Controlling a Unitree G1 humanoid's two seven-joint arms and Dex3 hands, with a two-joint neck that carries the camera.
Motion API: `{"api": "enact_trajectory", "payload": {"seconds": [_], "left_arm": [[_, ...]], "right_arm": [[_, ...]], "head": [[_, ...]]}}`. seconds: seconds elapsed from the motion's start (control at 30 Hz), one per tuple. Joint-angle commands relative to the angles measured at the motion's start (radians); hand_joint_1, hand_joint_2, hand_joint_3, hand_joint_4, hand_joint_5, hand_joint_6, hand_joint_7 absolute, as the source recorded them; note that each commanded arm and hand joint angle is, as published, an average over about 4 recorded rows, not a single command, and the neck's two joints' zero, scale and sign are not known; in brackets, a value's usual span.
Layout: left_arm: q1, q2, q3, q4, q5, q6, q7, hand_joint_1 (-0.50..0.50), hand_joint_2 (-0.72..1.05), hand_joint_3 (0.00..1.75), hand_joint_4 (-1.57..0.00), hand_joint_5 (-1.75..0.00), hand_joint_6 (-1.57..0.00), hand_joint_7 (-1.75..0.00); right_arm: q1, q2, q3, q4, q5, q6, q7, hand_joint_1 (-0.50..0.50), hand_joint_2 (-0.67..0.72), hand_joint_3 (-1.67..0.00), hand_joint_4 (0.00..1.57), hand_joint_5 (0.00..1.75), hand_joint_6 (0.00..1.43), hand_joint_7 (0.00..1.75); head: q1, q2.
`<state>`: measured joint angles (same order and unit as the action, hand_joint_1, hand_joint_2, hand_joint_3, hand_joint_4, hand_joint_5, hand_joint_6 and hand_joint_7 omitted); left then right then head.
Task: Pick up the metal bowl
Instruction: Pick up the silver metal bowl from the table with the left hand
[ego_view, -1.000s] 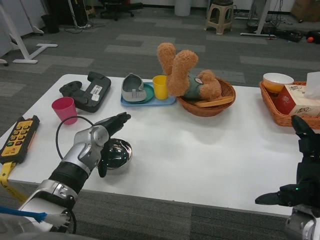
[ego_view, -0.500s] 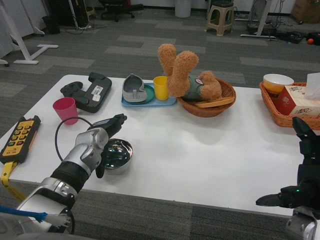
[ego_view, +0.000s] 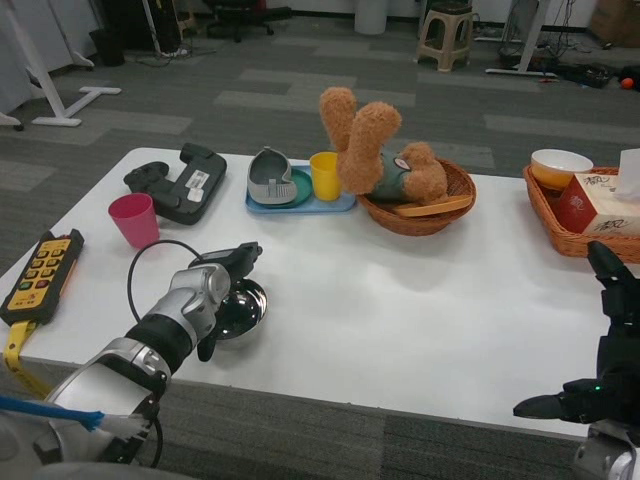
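Right hand (ego_view: 612, 345) waited at the near right table edge, fingers spread, holding nothing. Left hand (ego_view: 222, 283) lay over the metal bowl (ego_view: 240, 308) near the front left edge; grip could not be told. Pink cup (ego_view: 134, 219) stood beyond.

Small round bowl of polished, mirror-bright metal (ego_view: 240, 308): shallow, with a dark reflective inside and a thin bright rim. Upright, mouth facing up, resting flat on the white table (ego_view: 420, 290). Position: near the table's front edge, toward its left end, well in from the left edge. Only its right part is visible; the left part is hidden behind the robot's black left hand (ego_view: 222, 275), which lies over and against that side. Whether the fingers actually grip the rim cannot be told. Nothing visible inside the bowl.
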<state>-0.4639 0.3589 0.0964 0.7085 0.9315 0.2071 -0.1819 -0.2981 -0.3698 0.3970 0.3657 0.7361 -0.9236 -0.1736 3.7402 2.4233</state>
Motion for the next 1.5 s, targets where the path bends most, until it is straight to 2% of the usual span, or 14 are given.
{"api": "enact_trajectory", "payload": {"seconds": [0.03, 0.27, 0.43, 0.57, 0.67, 0.87, 0.93, 1.0, 1.07, 1.13, 1.2, 1.3, 1.37, 1.5], "left_arm": [[-0.012, -0.007, -0.007, 0.037, 0.006, -0.008, 0.012, -0.5, 0.78, 0.09, 0.0, -0.59, 0.0, -0.33], [-0.016, -0.023, -0.006, 0.092, 0.01, -0.008, 0.015, -0.5, 0.69, 0.09, 0.0, -0.51, 0.0, -0.35], [-0.026, -0.037, 0.028, 0.131, 0.001, -0.008, 0.022, -0.5, 0.78, 0.09, 0.0, -0.51, 0.0, -0.35], [-0.03, -0.043, 0.044, 0.147, -0.012, -0.009, 0.028, -0.5, 0.69, 0.09, 0.0, -0.51, 0.0, -0.35], [-0.03, -0.044, 0.05, 0.154, -0.015, -0.015, 0.032, -0.5, 0.72, 0.09, 0.0, -0.74, 0.0, -0.35], [-0.033, -0.042, 0.048, 0.155, 0.013, -0.054, 0.027, -0.5, 0.83, 0.09, -0.11, -1.54, 0.0, -0.38], [-0.035, -0.041, 0.048, 0.156, 0.028, -0.058, 0.027, -0.5, 0.87, 0.09, -0.24, -1.75, 0.0, -0.49], [-0.037, -0.039, 0.048, 0.157, 0.043, -0.061, 0.027, -0.5, 0.87, 0.09, -0.37, -1.75, -0.05, -0.87], [-0.04, -0.038, 0.049, 0.162, 0.054, -0.064, 0.025, -0.5, 0.89, 0.09, -0.48, -1.75, -0.25, -1.4], [-0.045, -0.037, 0.05, 0.169, 0.059, -0.069, 0.024, -0.5, 0.94, 0.09, -0.55, -1.75, -0.48, -1.64], [-0.048, -0.038, 0.065, 0.182, 0.069, -0.086, 0.023, -0.5, 1.0, 0.09, -0.66, -1.75, -0.68, -1.68], [-0.05, -0.051, 0.141, 0.205, 0.078, -0.124, 0.006, -0.5, 1.05, 0.07, -0.77, -1.75, -0.81, -1.68], [-0.055, -0.062, 0.193, 0.22, 0.078, -0.146, -0.022, -0.5, 1.05, 0.07, -0.8, -1.75, -0.77, -1.68], [-0.066, -0.064, 0.214, 0.239, 0.075, -0.161, -0.058, -0.5, 1.05, 0.2, -0.59, -1.75, -0.55, -1.68]], "right_arm": [[0.01, -0.008, -0.001, 0.007, 0.008, -0.014, -0.001, 0.21, 0.66, -0.24, 0.34, 0.68, 0.0, 0.56], [0.011, -0.008, -0.002, 0.007, 0.008, -0.014, -0.002, 0.21, 0.66, -0.24, 0.34, 0.68, 0.0, 0.56], [0.011, -0.008, -0.005, 0.002, 0.009, -0.014, -0.002, 0.21, 0.66, -0.24, 0.34, 0.68, 0.0, 0.56], [0.014, -0.008, -0.008, -0.003, 0.008, -0.014, -0.002, 0.21, 0.66, -0.2, 0.34, 0.68, 0.0, 0.56], [0.016, -0.008, -0.009, -0.004, 0.009, -0.014, -0.001, 0.21, 0.66, -0.22, 0.34, 0.68, 0.0, 0.56], [0.016, -0.008, -0.006, -0.001, 0.011, -0.014, -0.002, 0.21, 0.66, -0.18, 0.34, 0.68, 0.0, 0.56], [0.016, -0.008, -0.006, -0.001, 0.011, -0.014, -0.002, 0.21, 0.66, -0.22, 0.34, 0.68, 0.0, 0.56], [0.016, -0.008, -0.006, -0.001, 0.011, -0.014, -0.002, 0.21, 0.66, -0.22, 0.34, 0.68, 0.0, 0.56], [0.016, -0.008, -0.006, -0.001, 0.012, -0.015, -0.001, 0.21, 0.66, -0.2, 0.34, 0.68, 0.0, 0.56], [0.016, -0.008, -0.006, -0.001, 0.012, -0.014, -0.001, 0.21, 0.66, -0.22, 0.34, 0.68, 0.0, 0.56], [0.016, -0.008, -0.005, 0.0, 0.012, -0.014, -0.002, 0.21, 0.66, -0.22, 0.34, 0.68, 0.0, 0.56], [0.016, -0.008, -0.004, 0.001, 0.012, -0.014, -0.002, 0.21, 0.66, -0.24, 0.34, 0.68, 0.0, 0.56], [0.016, -0.008, -0.004, 0.001, 0.013, -0.014, -0.002, 0.21, 0.66, -0.24, 0.34, 0.68, 0.0, 0.56], [0.016, -0.008, -0.003, 0.002, 0.015, -0.014, -0.002, 0.22, 0.66, -0.18, 0.34, 0.68, 0.0, 0.56]], "head": [[-0.003, 0.0], [-0.004, -0.001], [-0.006, 0.0], [-0.004, -0.002], [0.0, -0.005], [0.007, -0.01], [0.008, -0.011], [0.01, -0.013], [0.011, -0.014], [0.014, -0.016], [0.015, -0.018], [0.018, -0.021], [0.02, -0.023], [0.023, -0.027]]}}
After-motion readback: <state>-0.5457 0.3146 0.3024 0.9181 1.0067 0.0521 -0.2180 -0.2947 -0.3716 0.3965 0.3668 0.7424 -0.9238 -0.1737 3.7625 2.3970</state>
